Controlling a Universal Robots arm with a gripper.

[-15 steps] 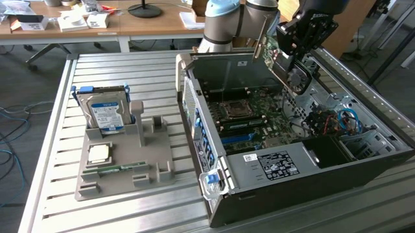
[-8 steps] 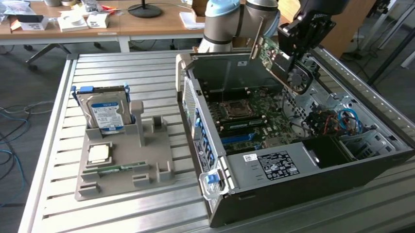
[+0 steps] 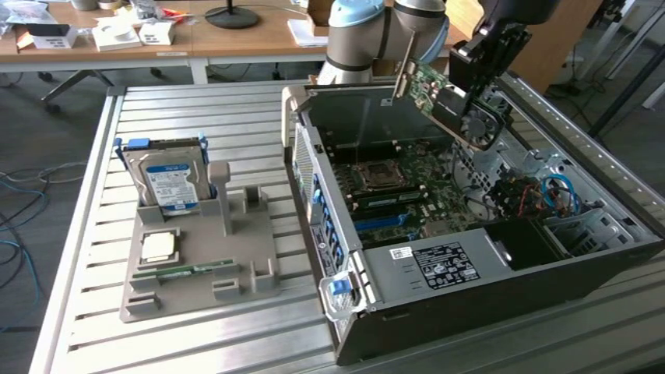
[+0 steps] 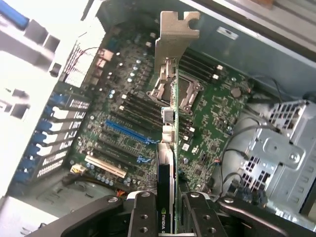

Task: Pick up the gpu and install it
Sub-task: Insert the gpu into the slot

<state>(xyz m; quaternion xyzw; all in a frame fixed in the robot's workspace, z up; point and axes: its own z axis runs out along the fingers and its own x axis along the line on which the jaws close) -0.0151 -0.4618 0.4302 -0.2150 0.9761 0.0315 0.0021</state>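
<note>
GPU point(image 4: 167, 163) is held edge-on between the two black fingers point(image 4: 143, 215) of the gripper point(image 4: 168, 200), the jaws being closed narrowly on the board's two faces at the end opposite the bracket. In the wrist view the long axis is seen to run straight out from the jaws, with the pale metal bracket point(image 4: 175, 42) at the far end, pointing away from the gripper. In the exterior view the GPU point(image 3: 428, 87) is observed in the air, tilted, above the open computer case point(image 3: 311, 167) and clear of its rim; the bracket point(image 3: 400, 66) stands nearly upright at the end toward the exterior view's left, and the gripper point(image 3: 473, 74) grips from the exterior view's right. No contact with the motherboard point(image 4: 217, 108) below is noted, and the blue slot point(image 4: 126, 132) and white slot point(image 4: 103, 167) are seen uncovered. The processor socket point(image 3: 376, 175) lies on the motherboard point(image 3: 410, 206) under the raised card. Well apart on the slatted table point(image 3: 104, 156), toward the exterior view's left, a grey tray point(image 3: 249, 269) is recorded holding a hard drive point(image 3: 171, 183) upright and a memory stick point(image 3: 187, 271) standing on its long edge.
</note>
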